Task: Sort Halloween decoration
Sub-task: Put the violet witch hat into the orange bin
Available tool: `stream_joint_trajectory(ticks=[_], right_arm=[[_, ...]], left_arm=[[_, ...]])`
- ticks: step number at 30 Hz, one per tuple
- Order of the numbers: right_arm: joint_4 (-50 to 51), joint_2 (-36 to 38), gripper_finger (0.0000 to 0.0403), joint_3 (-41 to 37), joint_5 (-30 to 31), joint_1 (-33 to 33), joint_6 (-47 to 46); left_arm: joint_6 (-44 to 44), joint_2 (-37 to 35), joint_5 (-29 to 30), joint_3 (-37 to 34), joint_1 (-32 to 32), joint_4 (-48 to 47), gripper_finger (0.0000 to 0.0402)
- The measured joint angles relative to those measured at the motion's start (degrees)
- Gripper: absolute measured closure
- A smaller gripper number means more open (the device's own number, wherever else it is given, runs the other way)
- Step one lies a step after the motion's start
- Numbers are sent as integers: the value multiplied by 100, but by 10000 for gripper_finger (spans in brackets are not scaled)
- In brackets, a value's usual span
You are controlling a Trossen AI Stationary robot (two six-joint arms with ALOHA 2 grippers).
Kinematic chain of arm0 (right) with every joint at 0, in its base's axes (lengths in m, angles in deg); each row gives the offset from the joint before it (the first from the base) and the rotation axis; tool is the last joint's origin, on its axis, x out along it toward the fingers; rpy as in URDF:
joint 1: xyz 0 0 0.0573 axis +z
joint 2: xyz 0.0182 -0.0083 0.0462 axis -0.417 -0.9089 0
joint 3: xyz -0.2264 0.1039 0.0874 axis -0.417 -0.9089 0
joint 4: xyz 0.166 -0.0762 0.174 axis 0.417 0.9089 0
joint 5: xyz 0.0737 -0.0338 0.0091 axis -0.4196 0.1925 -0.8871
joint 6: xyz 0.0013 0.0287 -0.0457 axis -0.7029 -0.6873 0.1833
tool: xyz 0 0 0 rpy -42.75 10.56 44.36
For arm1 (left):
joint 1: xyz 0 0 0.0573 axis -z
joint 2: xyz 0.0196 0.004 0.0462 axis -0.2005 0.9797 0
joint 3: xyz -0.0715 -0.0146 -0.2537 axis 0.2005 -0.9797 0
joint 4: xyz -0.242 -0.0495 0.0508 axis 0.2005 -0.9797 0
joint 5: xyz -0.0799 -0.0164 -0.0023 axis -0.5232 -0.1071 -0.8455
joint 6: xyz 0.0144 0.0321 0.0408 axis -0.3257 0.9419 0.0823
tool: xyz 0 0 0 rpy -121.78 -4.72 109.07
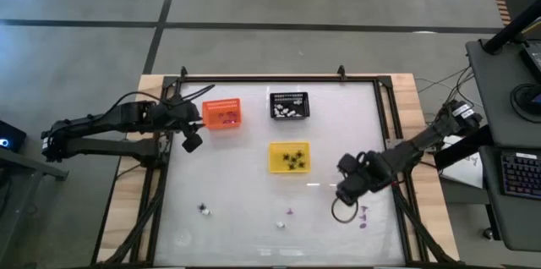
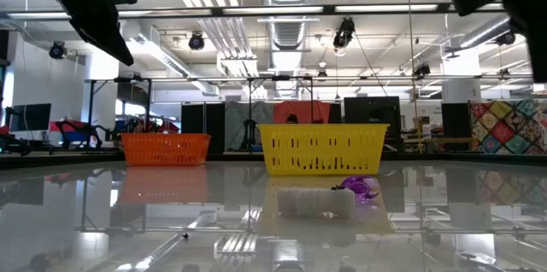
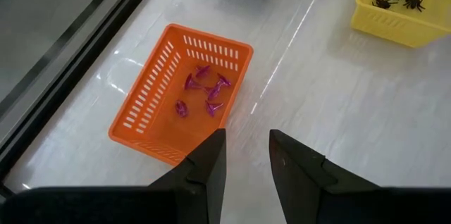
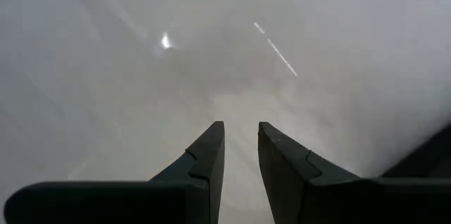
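Purple pieces [image 3: 204,90] sitting in orange basket [image 3: 144,104]; left gripper [image 3: 246,155] hovering beside it, slightly open, empty. Right gripper [image 4: 239,146] likewise, approaching loose purple bits [image 1: 364,216].

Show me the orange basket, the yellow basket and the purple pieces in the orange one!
orange basket [image 3: 137,101], left wrist view, on its slotted side wall.
yellow basket [image 1: 289,167], high view, on its near rim.
purple pieces [image 3: 211,90], left wrist view, on one piece in the middle of the cluster.
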Motion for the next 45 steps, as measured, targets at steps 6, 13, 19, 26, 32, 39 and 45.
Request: stream_joint_trajectory(ticks=[6, 13, 19, 26, 32, 39, 45], right_arm=[[-319, -58, 326, -454, -117, 620, 123], [-992, -75, 326, -906, -816, 1033, 65], [-1712, -75, 326, -1203, -881, 1226, -134], [-1991, -77, 326, -1436, -960, 1353, -410], [-2065, -79, 326, -1577, -980, 1483, -608], [-2165, -79, 326, -1644, -980, 1572, -761], [-2447, -79, 326, -1834, -1000, 1574, -887]], left_arm=[[0, 0, 0, 0, -1, 0, 310], [-49, 0, 0, 0, -1, 4, 310], [-144, 0, -4, 0, 1, 4, 310], [-195, 0, -104, 0, 0, -94, 310], [-197, 0, -164, 0, 2, -96, 310], [-197, 0, -164, 0, 2, -109, 310], [-212, 0, -162, 0, 2, -111, 310]])
